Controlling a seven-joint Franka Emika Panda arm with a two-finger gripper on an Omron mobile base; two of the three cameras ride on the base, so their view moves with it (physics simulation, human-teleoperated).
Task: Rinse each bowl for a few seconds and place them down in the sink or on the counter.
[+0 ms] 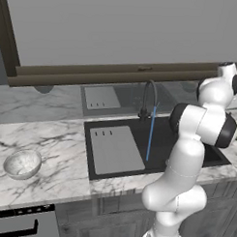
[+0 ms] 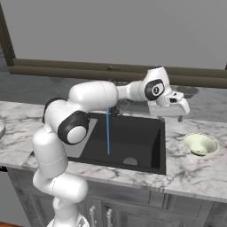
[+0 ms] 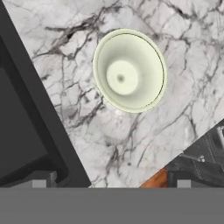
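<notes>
The pale cream bowl [image 2: 201, 144] with a greenish inside sits upright on the white marble counter [image 2: 195, 173], just right of the black sink [image 2: 133, 137]. My gripper [image 2: 178, 116] hovers above and slightly left of it, open and holding nothing. In the hand view the same bowl [image 3: 129, 71] lies ahead of my gripper [image 3: 111, 180], whose fingertips [image 3: 40, 178] stand wide apart, and the sink's rim [image 3: 39, 118] runs along the left. The speckled grey-white bowl [image 1: 23, 164] rests on the counter [image 1: 56, 142] left of the sink [image 1: 163, 136].
A thin stream of water [image 1: 150, 133] falls from the dark arched tap [image 1: 149, 95] into the basin. A flat grey slotted panel [image 1: 114, 149] covers the sink's left part. A dark brown ledge [image 1: 93, 73] runs behind the counter. Cabinet fronts [image 2: 133, 208] lie below.
</notes>
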